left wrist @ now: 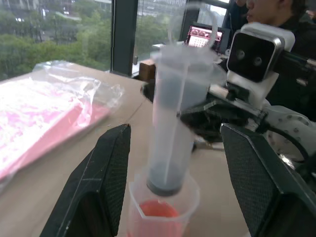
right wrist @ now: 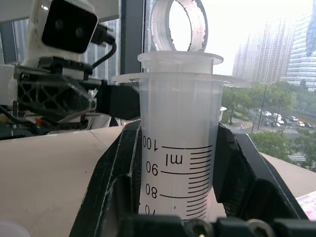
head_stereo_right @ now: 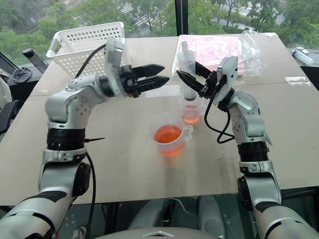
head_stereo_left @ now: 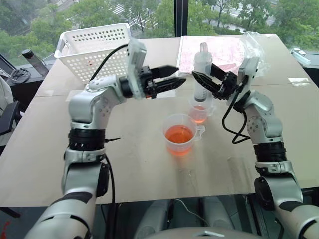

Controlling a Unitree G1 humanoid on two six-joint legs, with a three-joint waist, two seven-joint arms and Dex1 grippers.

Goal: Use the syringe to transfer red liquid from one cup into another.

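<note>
Presently, the larger beaker [head_stereo_left: 180, 133] of red liquid [head_stereo_left: 179, 135] is noted mid-table, the smaller cup [head_stereo_left: 200, 112] just behind. The syringe [head_stereo_left: 202, 74] is held upright over that cup, clamped by the right gripper [head_stereo_left: 206, 78]. The left gripper [head_stereo_left: 175, 76] is parted, just beside.

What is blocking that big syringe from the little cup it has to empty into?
Nothing visible. The syringe, held upright by the right gripper, stands directly over the smaller cup with its tip down inside the rim.
</note>
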